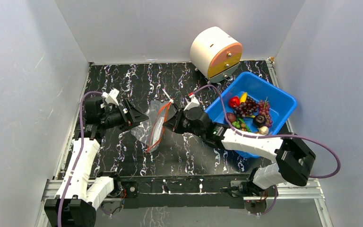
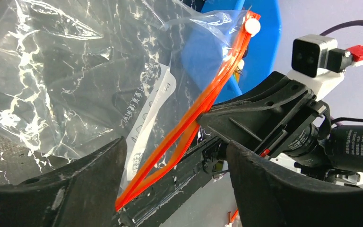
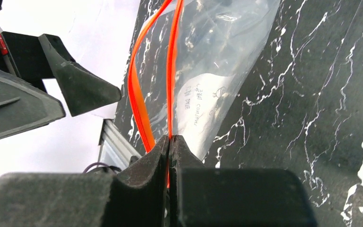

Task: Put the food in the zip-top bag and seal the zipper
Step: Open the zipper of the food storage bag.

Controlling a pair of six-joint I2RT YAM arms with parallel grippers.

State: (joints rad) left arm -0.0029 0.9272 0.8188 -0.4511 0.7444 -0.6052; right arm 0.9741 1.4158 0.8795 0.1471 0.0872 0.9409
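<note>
Top view: zip-top bag (image 1: pixel 144 128) on worktop (image 1: pixel 123 80), between left gripper (image 1: pixel 139 116) and right gripper (image 1: pixel 171 120), which hides part of its mouth. Food (image 1: pixel 248 109) heaped in blue bin (image 1: pixel 283 97), pieces overlapping.
Left wrist: left jaws spread, bag edge between them. Label (image 2: pixel 149 111) print blurred, unreadable.
Right wrist: right jaws pressed together, pinching zipper (image 3: pixel 171 71). Label handwriting illegible.

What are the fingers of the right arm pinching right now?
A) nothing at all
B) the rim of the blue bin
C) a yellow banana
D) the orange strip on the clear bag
D: in the right wrist view, the right fingers are shut on one side of the orange strip.
</note>
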